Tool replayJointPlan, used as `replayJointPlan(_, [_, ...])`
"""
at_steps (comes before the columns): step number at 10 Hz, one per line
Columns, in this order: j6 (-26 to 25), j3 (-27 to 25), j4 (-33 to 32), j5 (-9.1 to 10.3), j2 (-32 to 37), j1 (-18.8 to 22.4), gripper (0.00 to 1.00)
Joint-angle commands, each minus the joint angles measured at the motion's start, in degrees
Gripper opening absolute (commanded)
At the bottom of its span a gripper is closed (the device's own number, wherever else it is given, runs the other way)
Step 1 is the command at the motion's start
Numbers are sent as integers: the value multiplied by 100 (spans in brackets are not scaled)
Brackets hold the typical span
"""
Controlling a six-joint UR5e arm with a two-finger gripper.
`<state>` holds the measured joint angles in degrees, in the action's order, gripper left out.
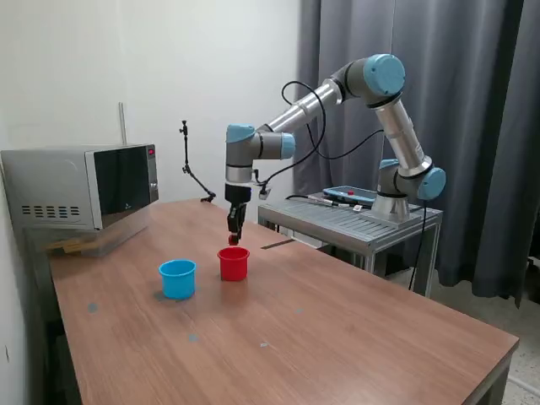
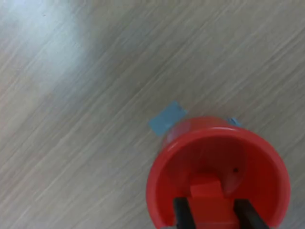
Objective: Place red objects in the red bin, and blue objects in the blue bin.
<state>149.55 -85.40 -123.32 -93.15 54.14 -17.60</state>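
My gripper (image 1: 234, 232) hangs just above the red cup (image 1: 234, 263), shut on a small red cube (image 1: 233, 240). In the wrist view the cube (image 2: 208, 202) sits between the two dark fingers (image 2: 182, 213), over the open mouth of the red cup (image 2: 164, 181). A red block shape shows lower inside the cup, and I cannot tell if it is a second cube. The light blue cup (image 1: 177, 278) stands upright beside the red cup, on the exterior view's left. No dark blue cubes are in view.
A microwave (image 1: 84, 186) stands at the table's far corner on the exterior view's left. A thin stand (image 1: 189, 169) rises behind the arm. A metal cart (image 1: 354, 218) carries the arm's base. Blue tape (image 2: 167, 118) lies under the red cup.
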Motion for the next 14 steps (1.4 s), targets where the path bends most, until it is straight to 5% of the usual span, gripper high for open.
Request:
replayJointPlan(1, [4,32,-17,-1,-96,11,0])
replayJointPlan(4, [4,41,-8,8,-140,19,0])
replayJointPlan(5, [-5,41,-8,-1,-158,19,100])
replayJointPlan(14, [22,93,438,8,219,19,100])
